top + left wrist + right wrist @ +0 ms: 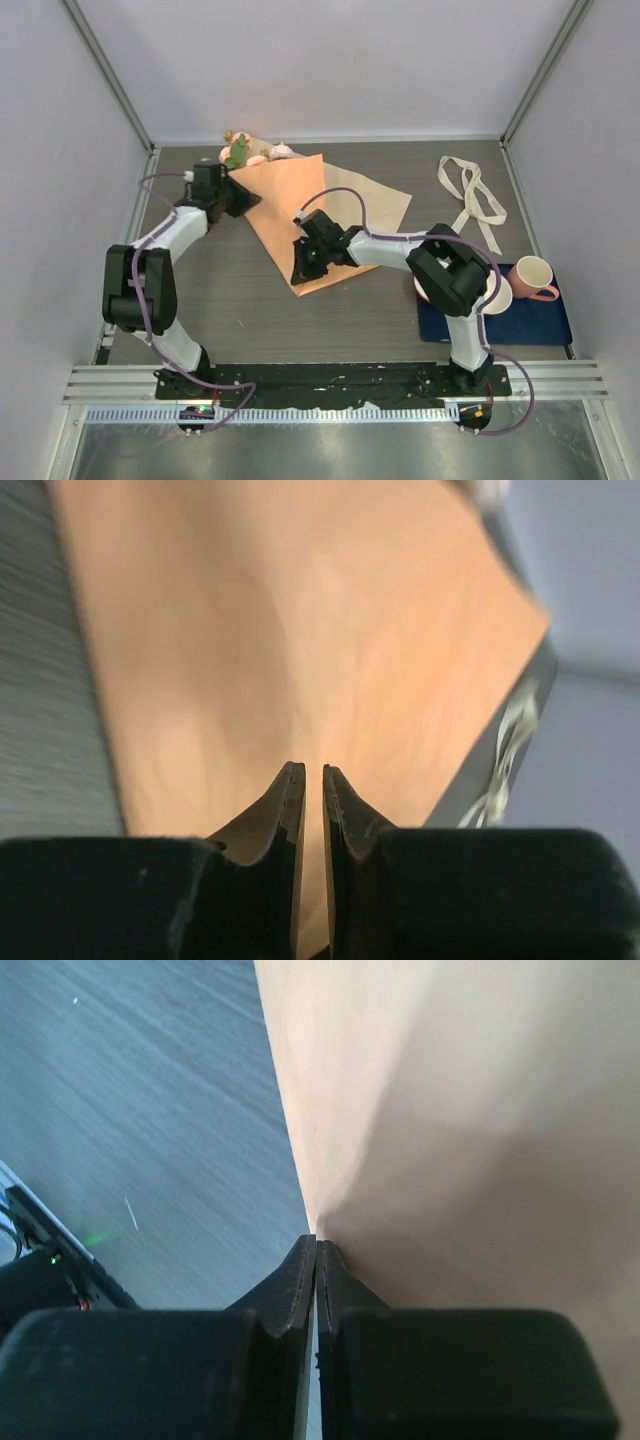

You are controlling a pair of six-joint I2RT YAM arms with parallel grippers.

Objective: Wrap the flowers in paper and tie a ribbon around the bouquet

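We see the paper (285,215), orange face up, lying diagonally at the counter's far middle. The flowers (243,152) poke out at its far-left end, by the back edge. The right gripper (316,1243) is pinched together on the paper's near corner. On the left gripper (312,772) the jaws are a slit apart with nothing in the slit. The ribbon (470,190) lies loose near the far-right corner.
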